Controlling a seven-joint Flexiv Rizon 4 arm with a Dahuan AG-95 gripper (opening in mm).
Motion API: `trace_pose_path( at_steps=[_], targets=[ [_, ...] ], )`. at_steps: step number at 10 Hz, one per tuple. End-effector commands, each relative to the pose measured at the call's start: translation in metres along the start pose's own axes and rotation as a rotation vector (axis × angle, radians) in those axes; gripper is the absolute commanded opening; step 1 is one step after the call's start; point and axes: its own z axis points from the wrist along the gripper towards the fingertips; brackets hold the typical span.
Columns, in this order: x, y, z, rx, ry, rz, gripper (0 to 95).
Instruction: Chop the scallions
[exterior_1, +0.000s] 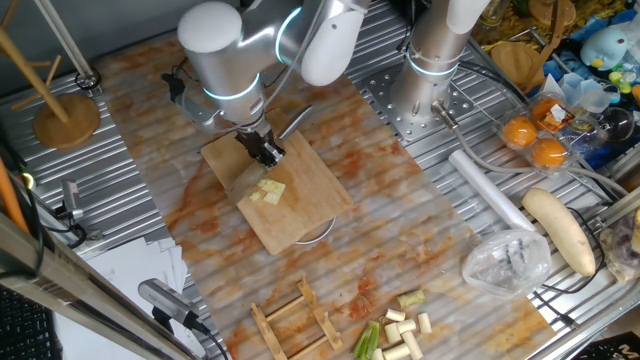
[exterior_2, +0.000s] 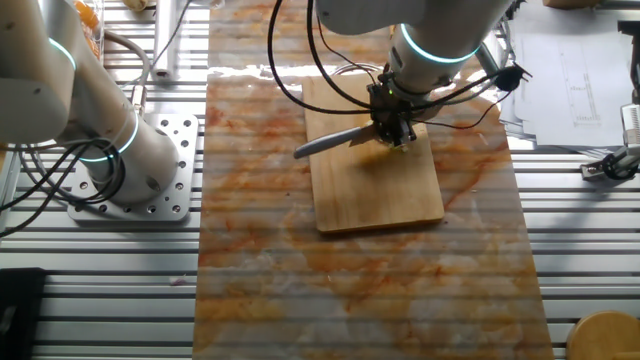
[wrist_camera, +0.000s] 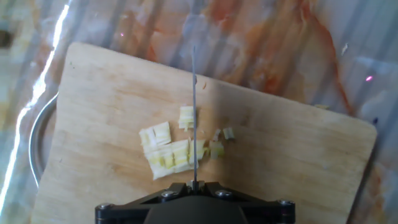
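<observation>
tool (exterior_1: 266, 151) clamped on a knife (exterior_2: 335, 141), blade edge-down over the wooden cutting board (wrist_camera: 292, 155). cut scallions (wrist_camera: 171, 152) in a pale yellowish cluster mid-board, right under the blade, a few loose bits just beside it. uncut stalk segments (exterior_1: 400, 330) at the table's (exterior_1: 400, 240) near edge, well apart from the board.

A robotics lab, this, dressed up for kitchen work. The bench (exterior_1: 130, 200) is ribbed metal slats, with a stained marbled mat (exterior_2: 260, 270) laid over it. One arm base bolts onto a perforated steel plate (exterior_2: 165, 165), cables (exterior_2: 330, 70) trailing everywhere. Papers (exterior_2: 575, 75) sit at one edge, fruit in a plastic tray (exterior_1: 535, 140) and a plush toy (exterior_1: 610, 45) crowd another corner.
</observation>
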Motion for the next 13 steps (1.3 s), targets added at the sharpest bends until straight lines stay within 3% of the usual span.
trace_pose_path(
  at_steps=[1,5,6,13],
  targets=[
    [0.0,0.0,0.0,0.008,0.005,0.02,0.0],
    [0.0,0.0,0.0,-0.002,0.008,-0.02,0.0],
    [0.0,0.0,0.0,-0.022,-0.002,-0.027,0.0],
    [0.004,0.011,0.003,-0.027,0.004,0.009,0.0]
  ],
)
